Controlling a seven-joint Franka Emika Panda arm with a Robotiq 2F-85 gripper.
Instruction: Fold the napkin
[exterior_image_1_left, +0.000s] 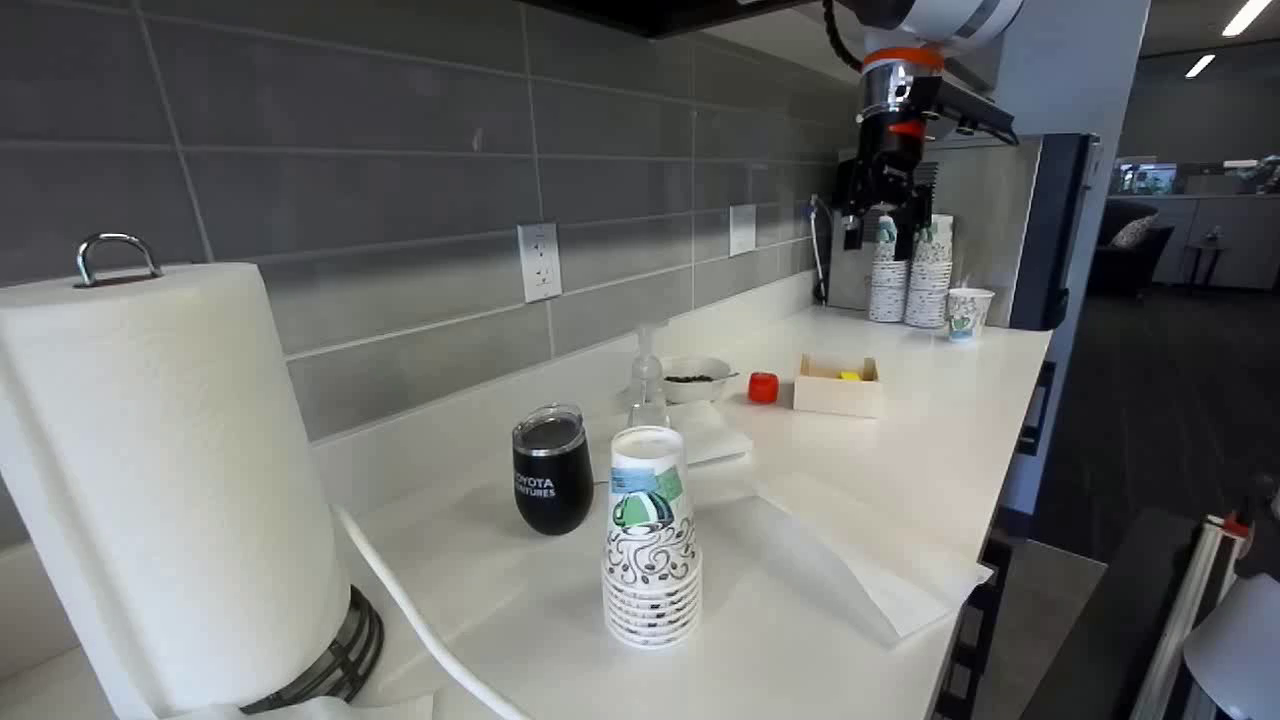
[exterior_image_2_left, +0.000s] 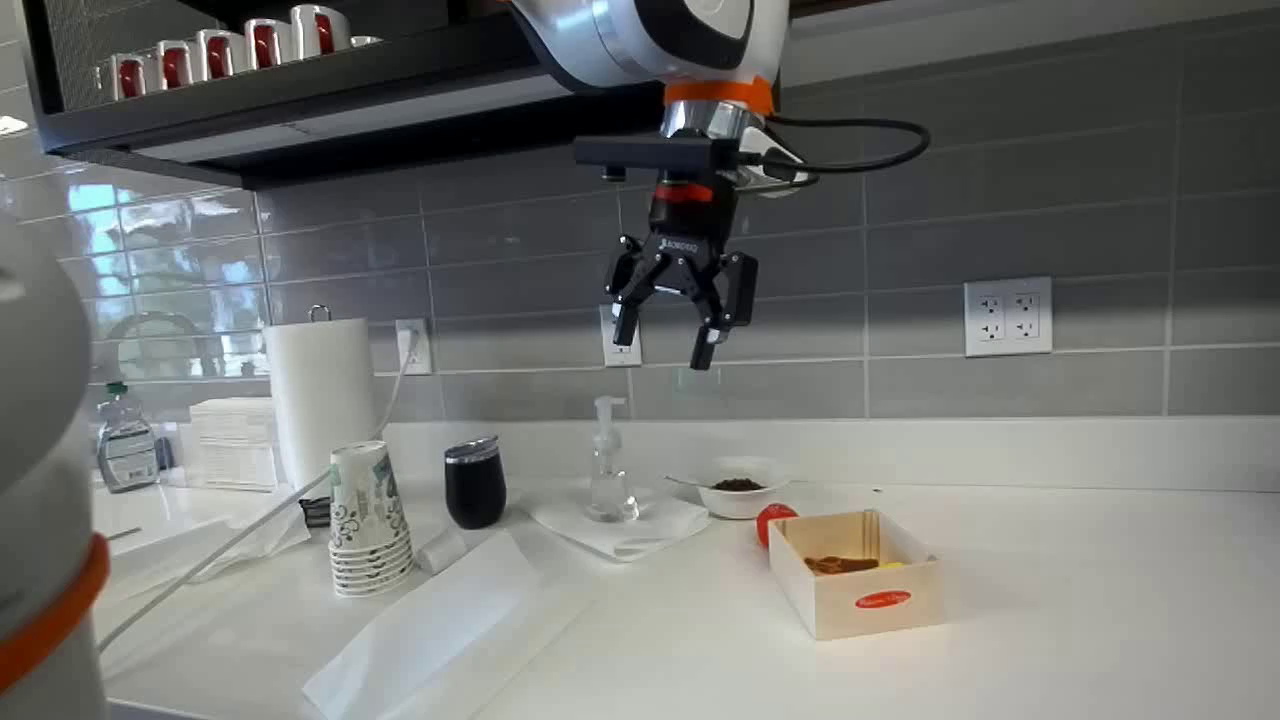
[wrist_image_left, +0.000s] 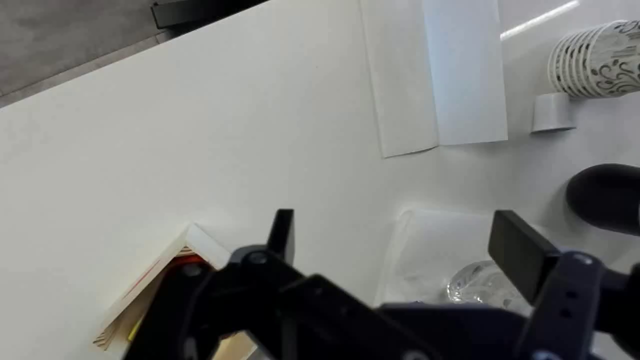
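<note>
Along the tabletop (exterior_image_2_left: 680, 650), left side of an exterior view: paper-towel roll (exterior_image_2_left: 325, 395), then cup stack (exterior_image_2_left: 368, 530), napkin (exterior_image_2_left: 435, 625) near it. It's creased, one panel maybe raised, hard to tell. Further right, gripper (exterior_image_2_left: 664, 342) hangs above, jaws wide apart, nothing held. Wooden box (exterior_image_2_left: 880, 602) past that.

The napkin (wrist_image_left: 435, 75), a thin, plain white sheet, lies on the counter (wrist_image_left: 200, 135), between one and two o'clock in the wrist view. A lengthwise crease parts it into two panels set at an angle, the one toward three o'clock bluer. In an exterior view its four o'clock corner (exterior_image_1_left: 950, 582) reaches the counter's edge.
</note>
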